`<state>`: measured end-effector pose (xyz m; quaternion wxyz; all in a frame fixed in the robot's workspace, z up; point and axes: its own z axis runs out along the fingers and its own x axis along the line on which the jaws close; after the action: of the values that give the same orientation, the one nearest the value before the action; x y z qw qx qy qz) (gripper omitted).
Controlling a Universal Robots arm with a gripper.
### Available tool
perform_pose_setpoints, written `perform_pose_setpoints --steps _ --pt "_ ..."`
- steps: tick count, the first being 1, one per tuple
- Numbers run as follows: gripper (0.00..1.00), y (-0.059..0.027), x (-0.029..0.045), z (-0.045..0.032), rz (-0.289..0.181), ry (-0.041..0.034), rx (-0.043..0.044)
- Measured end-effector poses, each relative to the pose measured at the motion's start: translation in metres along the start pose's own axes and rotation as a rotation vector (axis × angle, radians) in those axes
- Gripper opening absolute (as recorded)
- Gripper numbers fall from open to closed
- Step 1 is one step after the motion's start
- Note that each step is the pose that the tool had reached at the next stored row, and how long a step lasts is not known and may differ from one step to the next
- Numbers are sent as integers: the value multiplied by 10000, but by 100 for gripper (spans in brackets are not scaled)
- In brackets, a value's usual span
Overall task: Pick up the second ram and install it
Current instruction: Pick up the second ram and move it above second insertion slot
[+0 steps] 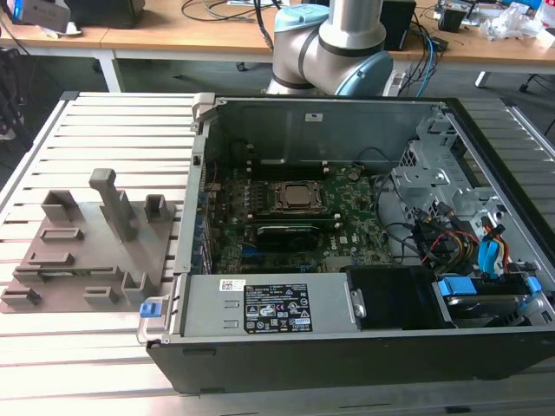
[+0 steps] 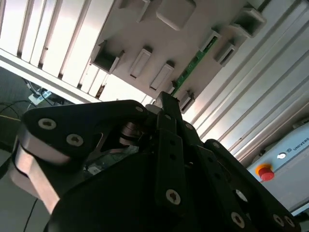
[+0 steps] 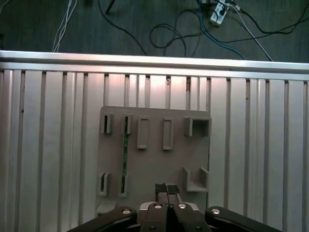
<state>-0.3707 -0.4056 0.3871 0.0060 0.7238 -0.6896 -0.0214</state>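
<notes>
Slatted aluminium table [image 3: 48,145] carried a grey holder tray [image 3: 154,164], the second ram [image 3: 124,154] standing on edge in its slots. Gripper [image 3: 166,187] hovered above, fingers pressed together, empty.

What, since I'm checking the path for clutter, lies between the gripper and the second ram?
In the first wrist view, the stretch between the gripper and the second ram is bare grey holder plate; nothing stands there.
</notes>
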Motion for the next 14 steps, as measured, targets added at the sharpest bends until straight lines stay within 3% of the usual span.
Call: perform_pose_setpoints --steps 9,14 --pt "11 0 0 0 -1324 58 -30" --pt "11 0 0 0 -2413 108 -56"
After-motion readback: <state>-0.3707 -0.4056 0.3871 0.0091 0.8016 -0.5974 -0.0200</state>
